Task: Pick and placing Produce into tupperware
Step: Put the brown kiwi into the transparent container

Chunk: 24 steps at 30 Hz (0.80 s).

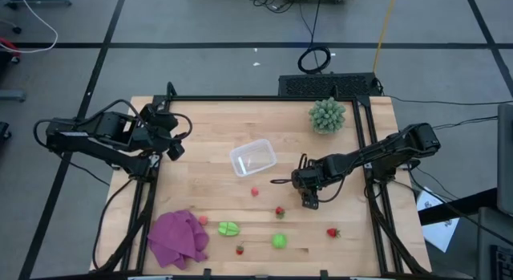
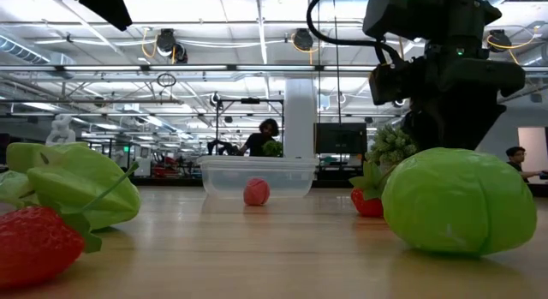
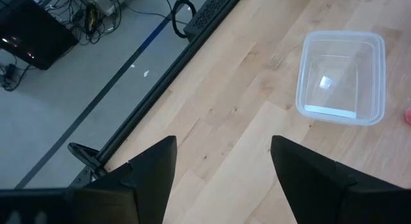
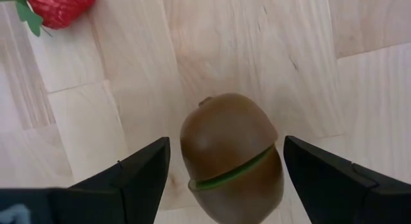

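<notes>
High view: kiwi (image 4: 230,156) under right end effector (image 1: 309,198).

Purple cloth (image 1: 178,238) near front-left corner, spiky pale-green plant (image 1: 327,115) far right

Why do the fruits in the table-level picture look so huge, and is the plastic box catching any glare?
In the low view, the green piece and strawberry sit right by the lens, so they loom large with soft edges. In the left wrist view, the tupperware shows a small bright glint on its floor. In the right wrist view, the kiwi carries a soft sheen.
</notes>
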Tool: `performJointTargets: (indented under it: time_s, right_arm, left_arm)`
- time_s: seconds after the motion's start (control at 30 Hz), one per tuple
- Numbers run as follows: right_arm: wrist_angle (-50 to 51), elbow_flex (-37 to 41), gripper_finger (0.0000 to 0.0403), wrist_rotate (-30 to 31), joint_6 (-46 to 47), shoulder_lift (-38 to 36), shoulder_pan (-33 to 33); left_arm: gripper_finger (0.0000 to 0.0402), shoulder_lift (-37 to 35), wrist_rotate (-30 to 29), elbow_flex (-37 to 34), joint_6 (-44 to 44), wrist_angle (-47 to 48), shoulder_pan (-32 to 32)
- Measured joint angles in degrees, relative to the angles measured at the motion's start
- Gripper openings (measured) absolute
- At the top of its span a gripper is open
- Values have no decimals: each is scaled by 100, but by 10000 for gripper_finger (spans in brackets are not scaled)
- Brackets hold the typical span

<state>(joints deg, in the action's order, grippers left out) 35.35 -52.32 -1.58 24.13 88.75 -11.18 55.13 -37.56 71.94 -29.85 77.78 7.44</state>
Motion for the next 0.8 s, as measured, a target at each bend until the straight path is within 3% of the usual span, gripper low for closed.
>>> performJointTargets:
  time_s: [0.8]
  right_arm:
    - [-39,269,295,2,260,-4,0]
  left_arm:
    - [257,0,-2,0,4,0,-2]
